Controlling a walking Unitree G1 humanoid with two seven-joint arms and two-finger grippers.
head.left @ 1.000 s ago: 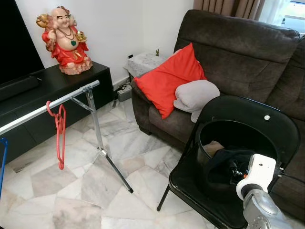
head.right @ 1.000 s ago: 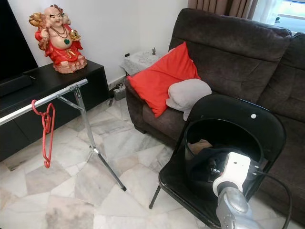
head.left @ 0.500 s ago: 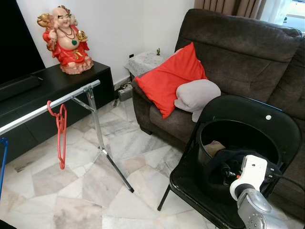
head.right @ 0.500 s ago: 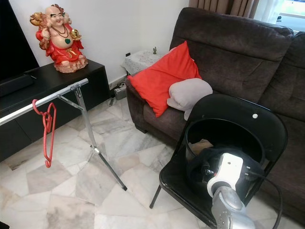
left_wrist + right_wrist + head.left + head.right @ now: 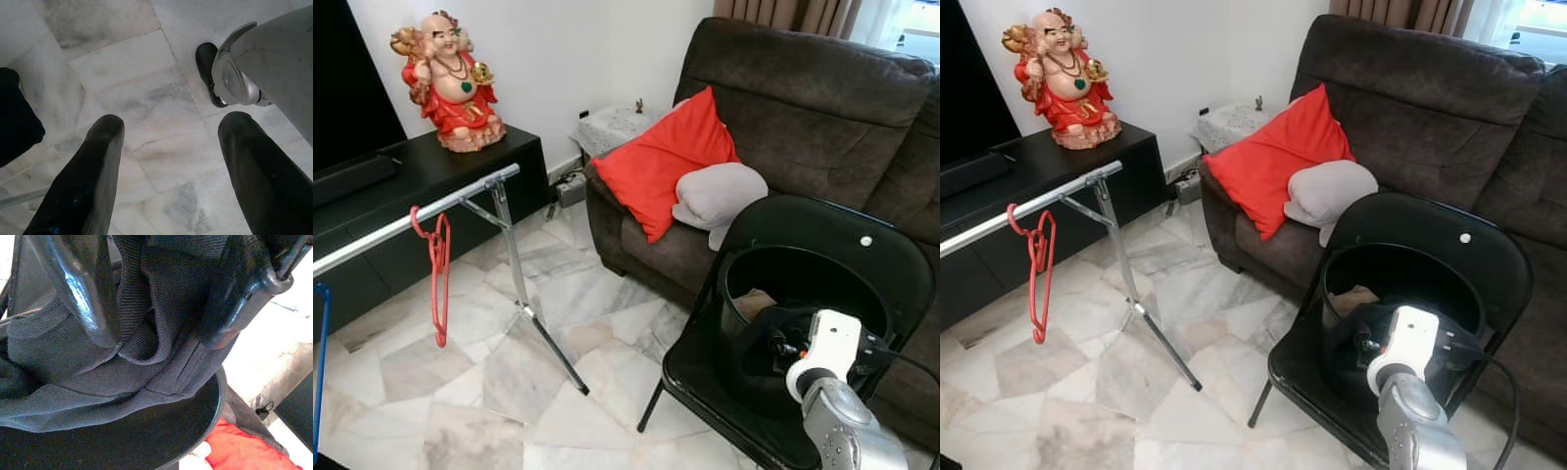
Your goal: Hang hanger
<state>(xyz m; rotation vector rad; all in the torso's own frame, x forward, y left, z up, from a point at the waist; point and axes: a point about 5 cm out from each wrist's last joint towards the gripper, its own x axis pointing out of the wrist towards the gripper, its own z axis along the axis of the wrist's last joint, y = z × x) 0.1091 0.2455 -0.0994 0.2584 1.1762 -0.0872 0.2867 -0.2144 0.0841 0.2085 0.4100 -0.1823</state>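
Right end effector (image 5: pixel 156 338) open over dark garment (image 5: pixel 98 377), in bucket (image 5: pixel 744 294)

No legible txt, labels or nos. anywhere.

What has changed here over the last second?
The right arm shifted a little over the black bucket, and its pincer is open at the dark cloth in it. The red hanger hangs on the rail as before, and the chair, sofa and cushions have not moved. The left pincer hangs open over the floor.
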